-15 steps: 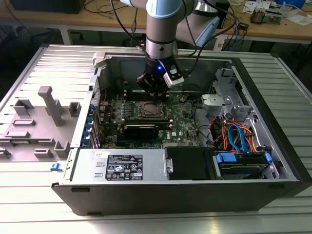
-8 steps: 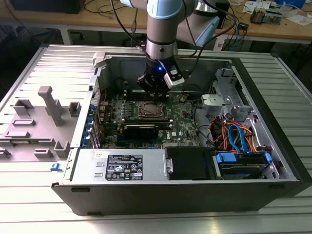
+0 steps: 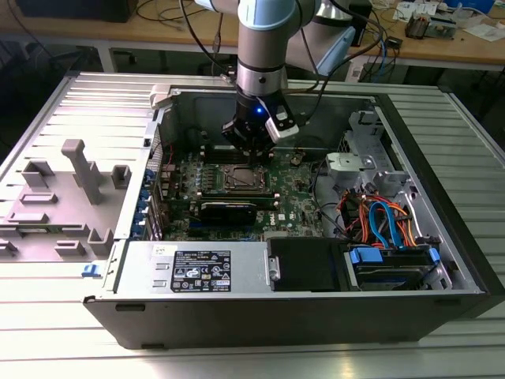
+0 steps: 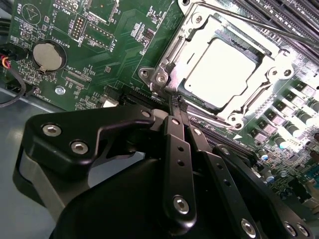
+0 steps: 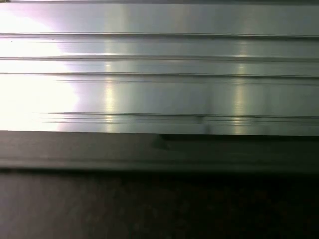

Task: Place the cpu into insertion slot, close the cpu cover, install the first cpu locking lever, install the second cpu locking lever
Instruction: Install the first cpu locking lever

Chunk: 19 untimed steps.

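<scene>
Hovering tool (image 4: 175,102) w/ fingers pinched shut by cpu cover (image 4: 185,44), cpu (image 4: 223,67) seated, coin battery (image 4: 46,55) nearby

Black pincer (image 4: 175,107), silver screws, pale-blue joint cap

I am seeing the cpu (image 4: 222,69), a pale silvery square, lying flat in the insertion slot (image 4: 175,50) on the green motherboard (image 4: 112,55); the cpu cover (image 4: 271,62), a silver frame, is sitting closed around the chip, showing it through its square window
</scene>
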Tool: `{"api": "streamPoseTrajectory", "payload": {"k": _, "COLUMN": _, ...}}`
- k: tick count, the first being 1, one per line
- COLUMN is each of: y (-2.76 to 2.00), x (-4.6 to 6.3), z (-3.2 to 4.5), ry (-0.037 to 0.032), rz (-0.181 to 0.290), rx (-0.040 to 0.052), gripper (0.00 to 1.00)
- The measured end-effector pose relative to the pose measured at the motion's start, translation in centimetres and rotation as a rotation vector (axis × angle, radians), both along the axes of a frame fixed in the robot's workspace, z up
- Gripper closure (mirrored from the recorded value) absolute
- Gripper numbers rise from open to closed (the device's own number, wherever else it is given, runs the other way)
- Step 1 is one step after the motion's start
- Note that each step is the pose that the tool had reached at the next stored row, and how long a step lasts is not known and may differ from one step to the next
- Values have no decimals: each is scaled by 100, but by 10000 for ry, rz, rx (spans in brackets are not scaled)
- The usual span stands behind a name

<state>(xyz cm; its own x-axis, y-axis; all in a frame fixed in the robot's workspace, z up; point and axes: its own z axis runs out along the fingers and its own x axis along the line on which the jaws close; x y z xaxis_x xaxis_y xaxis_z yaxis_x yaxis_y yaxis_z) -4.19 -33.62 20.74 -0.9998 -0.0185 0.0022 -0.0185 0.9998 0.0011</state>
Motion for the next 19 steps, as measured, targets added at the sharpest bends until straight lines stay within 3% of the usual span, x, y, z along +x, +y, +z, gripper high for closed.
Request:
{"api": "streamPoseTrajectory", "payload": {"k": 11, "y": -5, "x": 6, "z": -49, "ry": 4, "rz": 0, "rx": -54, "gripper": 89}}
{"api": "streamPoseTrajectory", "payload": {"k": 16, "y": -5, "x": 8, "z": -59, "ry": 11, "rz": 1, "rx": -38, "gripper": 89}}
{"api": "streamPoseTrajectory", "payload": {"k": 19, "y": -6, "x": 7, "z": -56, "ry": 16, "rz": 1, "rx": 31, "gripper": 89}}
